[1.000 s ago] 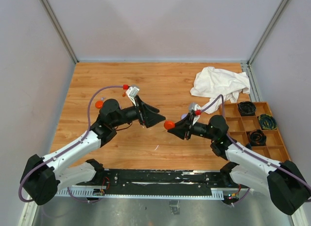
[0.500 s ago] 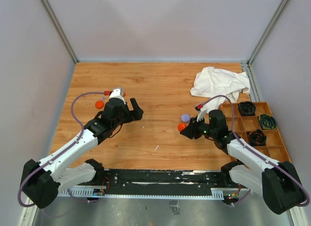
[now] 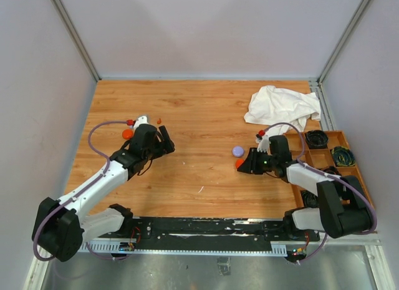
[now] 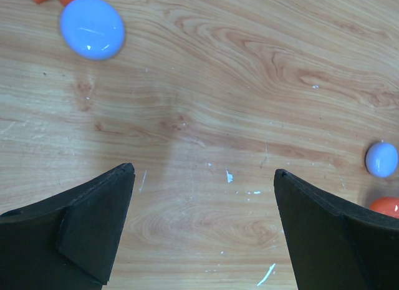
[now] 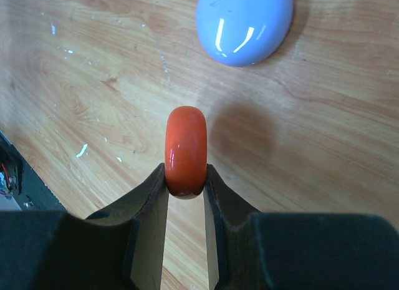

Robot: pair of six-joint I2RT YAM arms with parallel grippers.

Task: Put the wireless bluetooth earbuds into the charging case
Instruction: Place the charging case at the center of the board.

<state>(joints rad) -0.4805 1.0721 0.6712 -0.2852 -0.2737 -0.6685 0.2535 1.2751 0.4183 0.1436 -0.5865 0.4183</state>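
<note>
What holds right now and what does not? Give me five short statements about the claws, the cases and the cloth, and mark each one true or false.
1. The right claw is shut on the orange-red case, gripping it on edge. True.
2. The left claw holds an earbud. False: it is open, with only bare wood between its fingers.
3. A lavender case lies on the table just beyond the right claw. True.
4. The white cloth lies at the near left corner of the table. False: it is bunched at the far right.
5. The lavender case lies loose on the wood, at the right edge of the left wrist view. True.
</note>
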